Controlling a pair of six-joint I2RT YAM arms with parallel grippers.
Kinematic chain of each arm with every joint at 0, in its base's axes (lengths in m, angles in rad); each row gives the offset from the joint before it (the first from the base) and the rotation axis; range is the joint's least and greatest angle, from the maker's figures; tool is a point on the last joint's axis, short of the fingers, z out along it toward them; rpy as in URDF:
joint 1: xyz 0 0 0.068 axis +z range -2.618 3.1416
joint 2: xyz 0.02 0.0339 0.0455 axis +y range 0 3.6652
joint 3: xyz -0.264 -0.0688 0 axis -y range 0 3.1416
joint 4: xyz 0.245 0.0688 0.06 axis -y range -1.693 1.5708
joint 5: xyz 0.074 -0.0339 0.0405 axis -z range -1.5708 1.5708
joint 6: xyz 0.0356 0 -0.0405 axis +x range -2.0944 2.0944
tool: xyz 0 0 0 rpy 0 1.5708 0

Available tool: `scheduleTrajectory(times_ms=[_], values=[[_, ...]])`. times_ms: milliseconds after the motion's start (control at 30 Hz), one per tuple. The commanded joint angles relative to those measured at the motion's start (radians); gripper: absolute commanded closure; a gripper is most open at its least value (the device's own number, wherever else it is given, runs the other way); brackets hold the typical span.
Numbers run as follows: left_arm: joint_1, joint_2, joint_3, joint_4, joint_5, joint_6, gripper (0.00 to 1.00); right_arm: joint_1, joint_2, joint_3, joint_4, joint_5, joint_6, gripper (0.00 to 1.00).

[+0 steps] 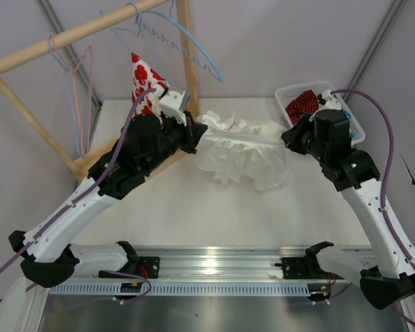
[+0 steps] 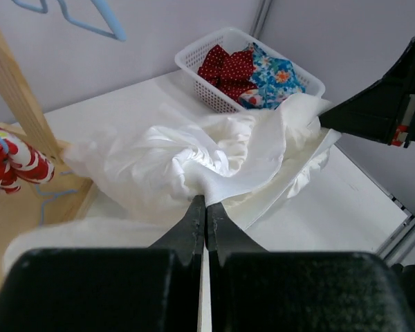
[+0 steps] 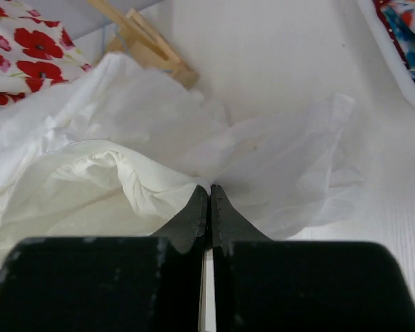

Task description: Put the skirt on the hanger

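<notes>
The white skirt (image 1: 243,153) is pinched at its nine o'clock end by the left claw (image 1: 196,135), at three o'clock by the right claw (image 1: 287,137).

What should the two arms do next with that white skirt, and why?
Probably lift it together and carry it toward the blue hanger. The left gripper and right gripper are each shut on the white skirt, stretched between them, but its folds hang in the air, apart from the hanger.

Left arm (image 1: 90,199), right arm (image 1: 375,207) stretched forward, wrists turned inward. Left fingers (image 2: 192,225) pinched tight on skirt (image 1: 242,149); right fingers (image 3: 194,214) likewise.
</notes>
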Motion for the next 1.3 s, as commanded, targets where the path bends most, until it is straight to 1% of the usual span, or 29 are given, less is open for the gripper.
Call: scheduleTrajectory(times_ms=[0, 33, 67, 100, 133, 167, 200, 267, 300, 400, 433, 567, 633, 667, 700, 733, 767, 800, 867, 900, 933, 967, 1000, 1033, 1100, 1133, 1167, 1233, 1267], values=[[0.004, 0.001, -0.039, -0.138, -0.073, -0.019, 1.00, 0.001, -0.005, -0.012, -0.004, 0.025, 0.034, 1.00], [0.004, -0.011, -0.100, -0.136, -0.073, -0.048, 1.00, 0.009, -0.017, -0.046, 0.010, 0.019, 0.034, 1.00], [0.004, -0.033, -0.128, -0.130, -0.068, -0.062, 1.00, 0.015, -0.030, -0.083, 0.042, 0.017, 0.036, 1.00], [0.004, -0.041, -0.157, -0.121, -0.064, -0.076, 1.00, 0.018, -0.057, -0.164, 0.059, 0.010, 0.036, 1.00], [0.004, -0.048, -0.238, -0.104, -0.061, -0.102, 1.00, 0.016, -0.068, -0.205, 0.089, -0.004, 0.037, 1.00], [0.004, -0.048, -0.265, -0.095, -0.052, -0.116, 1.00, 0.018, -0.079, -0.244, 0.097, -0.004, 0.045, 1.00], [0.004, -0.047, -0.347, -0.081, -0.044, -0.130, 1.00, 0.019, -0.096, -0.319, 0.106, -0.013, 0.048, 1.00], [0.004, -0.041, -0.400, -0.045, -0.030, -0.174, 1.00, 0.027, -0.111, -0.387, 0.140, -0.013, 0.047, 1.00], [0.005, -0.036, -0.502, -0.029, -0.015, -0.203, 1.00, 0.030, -0.116, -0.445, 0.146, -0.010, 0.045, 1.00], [0.004, -0.039, -0.562, 0.022, -0.007, -0.240, 1.00, 0.039, -0.140, -0.514, 0.154, 0.013, 0.047, 1.00], [0.004, -0.042, -0.601, 0.023, -0.010, -0.261, 1.00, 0.039, -0.151, -0.541, 0.148, 0.016, 0.048, 1.00], [0.004, -0.061, -0.647, -0.007, -0.022, -0.294, 0.99, 0.042, -0.169, -0.572, 0.154, 0.023, 0.036, 1.00], [0.004, -0.076, -0.664, -0.023, -0.019, -0.300, 0.90, 0.039, -0.168, -0.582, 0.177, 0.002, 0.021, 1.00], [0.004, -0.081, -0.664, -0.026, -0.019, -0.299, 0.82, 0.041, -0.160, -0.585, 0.183, -0.007, 0.014, 1.00], [0.005, -0.085, -0.650, -0.035, -0.021, -0.294, 0.70, 0.042, -0.153, -0.585, 0.189, -0.018, 0.014, 1.00], [0.007, -0.090, -0.641, -0.058, -0.033, -0.289, 0.42, 0.047, -0.146, -0.585, 0.197, -0.026, 0.013, 1.00], [0.008, -0.106, -0.633, -0.075, -0.048, -0.288, 0.26, 0.052, -0.136, -0.591, 0.204, -0.033, -0.001, 1.00], [0.014, -0.119, -0.621, -0.092, -0.067, -0.294, 0.15, 0.059, -0.131, -0.595, 0.220, -0.042, -0.005, 1.00], [0.063, -0.186, -0.636, -0.103, -0.088, -0.297, 0.13, 0.081, -0.128, -0.606, 0.234, -0.036, -0.007, 1.00], [0.092, -0.212, -0.682, -0.097, -0.085, -0.303, 0.13, 0.085, -0.132, -0.618, 0.247, -0.035, -0.006, 1.00], [0.188, -0.237, -0.700, -0.089, -0.076, -0.308, 0.13, 0.090, -0.134, -0.623, 0.254, -0.036, -0.002, 1.00], [0.247, -0.284, -0.717, -0.071, -0.038, -0.314, 0.14, 0.093, -0.136, -0.629, 0.260, -0.044, -0.002, 1.00], [0.301, -0.304, -0.769, -0.055, -0.021, -0.324, 0.15, 0.095, -0.139, -0.637, 0.267, -0.046, -0.002, 1.00], [0.391, -0.321, -0.783, -0.041, -0.010, -0.331, 0.16, 0.095, -0.137, -0.638, 0.275, -0.046, -0.001, 1.00], [0.463, -0.347, -0.832, 0.061, -0.019, -0.319, 0.19, 0.095, -0.136, -0.637, 0.280, -0.047, -0.007, 1.00], [0.476, -0.343, -0.840, 0.062, -0.028, -0.309, 0.20, 0.096, -0.136, -0.637, 0.283, -0.046, -0.010, 1.00], [0.487, -0.329, -0.845, 0.106, -0.060, -0.291, 0.21, 0.098, -0.136, -0.638, 0.284, -0.041, -0.010, 1.00], [0.501, -0.259, -0.839, 0.158, -0.091, -0.253, 0.23, 0.098, -0.131, -0.640, 0.294, -0.041, -0.016, 1.00], [0.502, -0.230, -0.833, 0.222, -0.102, -0.202, 0.23, 0.096, -0.128, -0.641, 0.292, -0.039, -0.018, 1.00]])
